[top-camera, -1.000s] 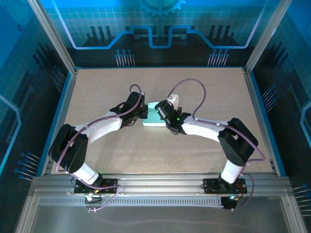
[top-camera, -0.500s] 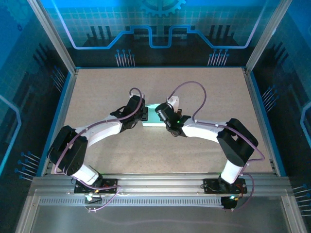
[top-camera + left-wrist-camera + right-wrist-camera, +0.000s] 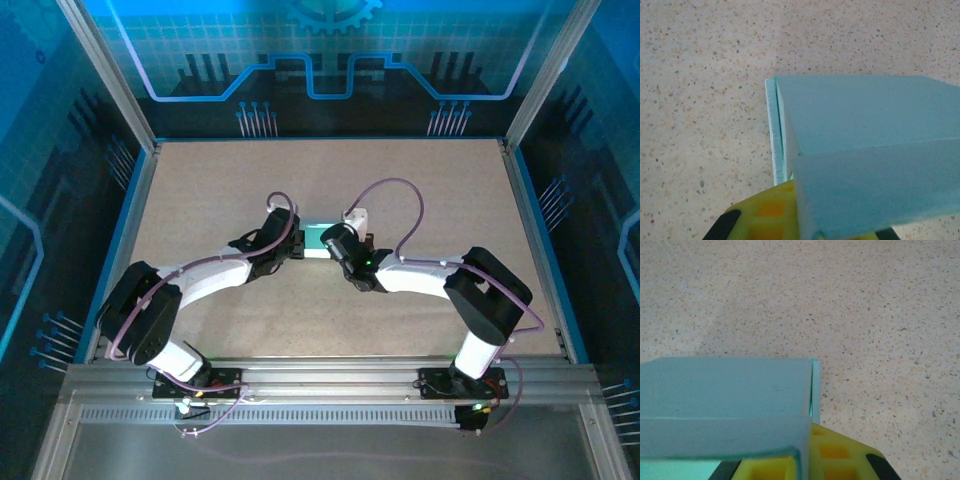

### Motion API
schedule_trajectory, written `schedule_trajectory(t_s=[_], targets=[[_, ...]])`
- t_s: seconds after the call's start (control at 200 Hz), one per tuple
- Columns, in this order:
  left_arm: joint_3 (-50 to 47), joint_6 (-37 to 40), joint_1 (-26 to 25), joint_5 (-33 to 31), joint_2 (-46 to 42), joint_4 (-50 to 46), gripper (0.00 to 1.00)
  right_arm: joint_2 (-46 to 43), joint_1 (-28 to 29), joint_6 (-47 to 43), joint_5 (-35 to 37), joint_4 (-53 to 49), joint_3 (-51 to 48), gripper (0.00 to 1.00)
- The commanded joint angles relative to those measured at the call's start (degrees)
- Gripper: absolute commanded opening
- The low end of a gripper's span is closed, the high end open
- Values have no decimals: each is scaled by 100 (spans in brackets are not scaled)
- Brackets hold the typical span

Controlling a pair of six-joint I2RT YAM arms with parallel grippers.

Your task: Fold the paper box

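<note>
While bare table [image 3: 400, 180] lies open toward 12 o'clock, we see the paper box [image 3: 314, 240] at mid-table, the left gripper [image 3: 293, 243] closed at its 9 o'clock end, the right gripper [image 3: 330, 240] closed at 3 o'clock; both have shifted slightly toward 6 o'clock since a second ago, dropping a little.

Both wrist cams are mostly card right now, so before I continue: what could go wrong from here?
1. The left gripper and right gripper look shut on opposite ends of the paper box; pulling apart or twisting could tear or crease the thin card.
2. In the left wrist view a loose layer stands beside the end wall, untucked; it may spring open on release.
</note>
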Motion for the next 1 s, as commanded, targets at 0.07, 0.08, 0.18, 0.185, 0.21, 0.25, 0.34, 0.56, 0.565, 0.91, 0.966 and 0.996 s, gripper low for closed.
schedule_trajectory(t_s=[0.07,0.08,0.18,0.185,0.21,0.25,0.34,0.56,0.565,0.91,0.966,0.996], targets=[[-140,-88,-156,177,-251,151,0,-206,224,-175,-167,338,-19,10],[-147,-90,-158,177,-261,144,0,-214,231,-194,-163,345,-16,11],[-132,-51,-159,134,-277,108,0,-317,228,-365,-195,380,-14,25],[-132,-47,-161,134,-279,103,0,-326,231,-373,-196,381,-15,26],[-123,-28,-156,129,-274,90,0,-353,233,-415,-216,404,-30,30],[-106,-15,-155,98,-269,61,0,-419,233,-487,-258,449,-70,39],[-96,18,-159,73,-240,35,0,-607,233,-670,-416,593,-209,57],[16,44,-174,51,-160,-55,0,-1123,172,-840,-902,528,-666,94],[17,44,-173,48,-155,-54,0,-1133,172,-840,-910,525,-674,94],[150,46,-226,-22,2,-153,0,-2115,-10,-1131,-1716,497,-1344,100],[141,41,-230,-20,8,-144,0,-2331,-9,-1129,-1677,417,-1420,100],[141,41,-233,-15,16,-147,0,-2459,-8,-1143,-1683,454,-1503,99]])
